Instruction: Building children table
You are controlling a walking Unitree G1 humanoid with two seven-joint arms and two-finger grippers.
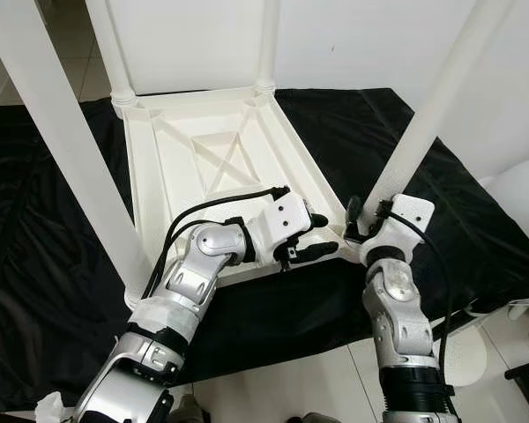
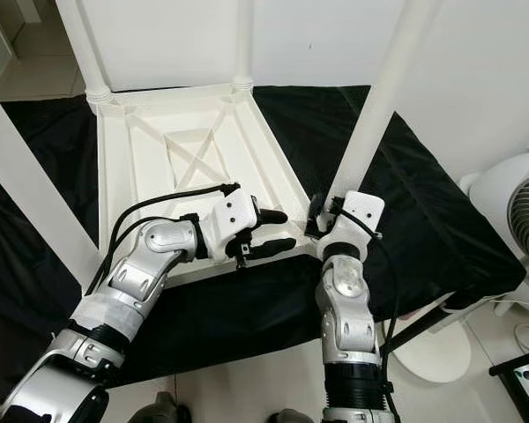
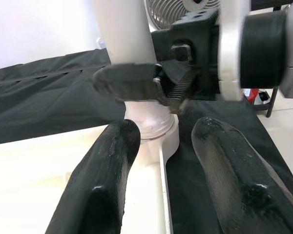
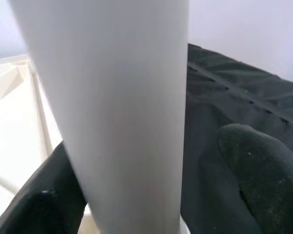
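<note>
A white plastic children's table point(image 1: 172, 176) lies upside down on a black cloth point(image 1: 35, 247), its ribbed underside facing up. Several white legs stand up from its corners. My right gripper point(image 1: 363, 220) is at the base of the near-right leg point(image 1: 432, 106), open, one finger on each side of it; in the right wrist view the leg point(image 4: 122, 97) sits between the fingers with a gap on one side. My left gripper point(image 1: 324, 234) is open over the table's near edge, just left of that corner, pointing at the leg's socket point(image 3: 151, 124).
A white fan point(image 2: 520, 211) stands on the floor to the right, with a round white base point(image 2: 436, 352) nearby. A white wall rises behind the cloth. The near-left leg point(image 1: 62, 132) slants close past my left arm.
</note>
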